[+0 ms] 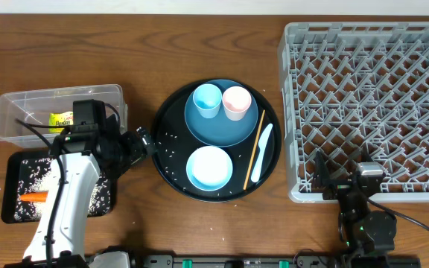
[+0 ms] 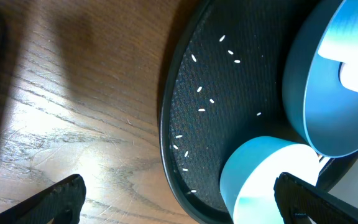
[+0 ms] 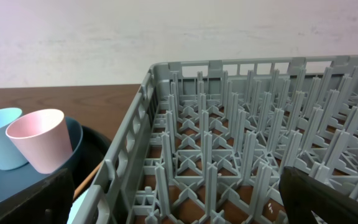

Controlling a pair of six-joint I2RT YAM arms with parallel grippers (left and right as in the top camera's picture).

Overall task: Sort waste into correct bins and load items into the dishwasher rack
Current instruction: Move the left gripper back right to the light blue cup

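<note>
Left claw (image 1: 141,141) spread wide, gripping nothing, at the left rim of the round black tray (image 1: 171,173), loose rice grains (image 2: 201,99) just beside it. On that tray: dark-blue plate (image 1: 222,132) carrying light-blue cup (image 1: 206,100) and pale-pink cup (image 1: 236,102), upright, side by side; white bowl (image 1: 209,167) nearer the front; chopstick (image 1: 254,149) and pale-blue utensil (image 1: 261,152) along the right. Right claw (image 1: 325,175) likewise apart and bare, seemingly over the near-left corner of the grey rack (image 1: 363,104). Snack wrapper (image 1: 62,119) inside the clear tub (image 1: 21,104); carrot (image 1: 34,198) in the shallow black tray (image 1: 10,175)
</note>
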